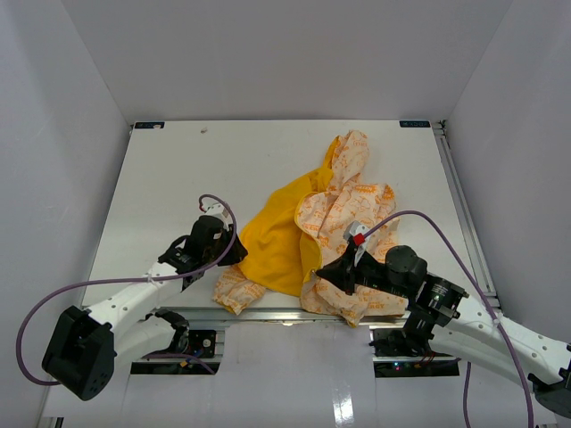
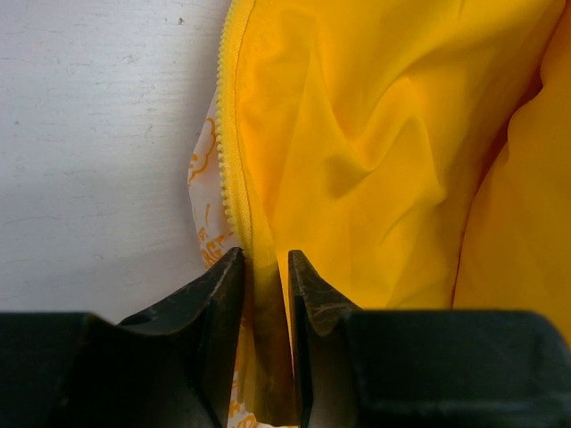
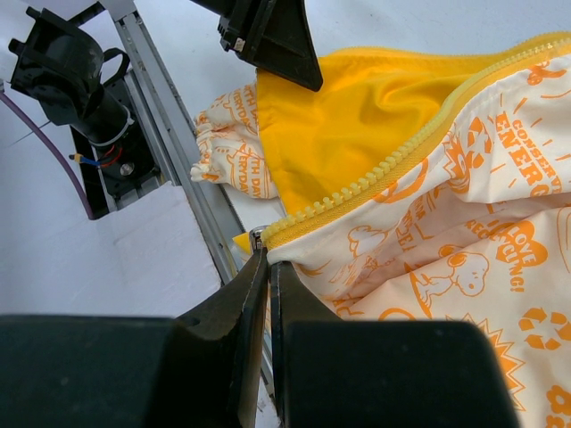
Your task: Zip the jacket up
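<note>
my left gripper [image 2: 265,260] has its jaws narrowly apart around a fold of yellow lining [image 2: 375,152] just beside the zipper edge [image 2: 227,152]; i cannot tell if it bites. if it's loose, that side will slip when i pull. the jacket [image 1: 348,201] lies open on the counter [image 1: 178,169], hem at the near edge. my right gripper [image 3: 268,259] is clamped together on the jacket's bottom corner; a hard tug could drag it off.
</note>
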`<state>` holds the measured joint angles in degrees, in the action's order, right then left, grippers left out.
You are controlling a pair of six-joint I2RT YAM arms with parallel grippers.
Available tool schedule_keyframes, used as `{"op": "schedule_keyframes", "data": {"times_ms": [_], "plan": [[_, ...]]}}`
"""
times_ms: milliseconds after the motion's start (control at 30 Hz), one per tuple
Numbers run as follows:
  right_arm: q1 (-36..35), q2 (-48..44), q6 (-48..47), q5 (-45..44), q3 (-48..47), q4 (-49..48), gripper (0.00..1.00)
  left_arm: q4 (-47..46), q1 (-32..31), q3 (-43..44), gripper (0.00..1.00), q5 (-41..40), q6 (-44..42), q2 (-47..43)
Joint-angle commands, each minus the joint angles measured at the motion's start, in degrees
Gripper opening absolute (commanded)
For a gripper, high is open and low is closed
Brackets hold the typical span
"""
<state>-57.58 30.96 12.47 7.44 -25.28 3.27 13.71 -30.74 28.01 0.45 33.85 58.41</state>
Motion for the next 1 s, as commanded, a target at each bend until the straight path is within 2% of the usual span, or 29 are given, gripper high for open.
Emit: {"op": "schedule_keyframes", "data": {"times_ms": [0, 533, 600, 767, 867, 967], "plan": [[0.09, -0.48, -0.08, 0.20, 0.32, -2.05, 0.08, 1.19, 0.16, 3.18, 0.38, 0.43, -0.56, -1.53], [0.04, -0.64, -0.10, 0.38, 0.47, -2.13, 0.08, 2.44, 0.16, 4.88, 0.42, 0.43, -1.05, -2.58], [0.10, -0.58, -0.08, 0.38, 0.44, -2.13, 0.08, 2.55, 0.16, 5.19, 0.37, 0.62, -1.19, -2.25], [0.10, -0.29, -0.16, -0.14, 0.58, -2.13, 0.08, 2.46, -0.62, 7.46, 0.00, 3.38, -3.58, -1.38], [0.10, 0.14, -0.16, -0.32, 0.41, -2.13, 0.08, 3.49, -3.04, 10.69, 0.00, 3.34, -4.74, -0.16], [0.10, 0.24, -0.08, -0.46, 0.27, -2.04, 0.08, 4.31, -7.49, 12.73, 0.00, -0.84, -4.44, 1.50]]}}
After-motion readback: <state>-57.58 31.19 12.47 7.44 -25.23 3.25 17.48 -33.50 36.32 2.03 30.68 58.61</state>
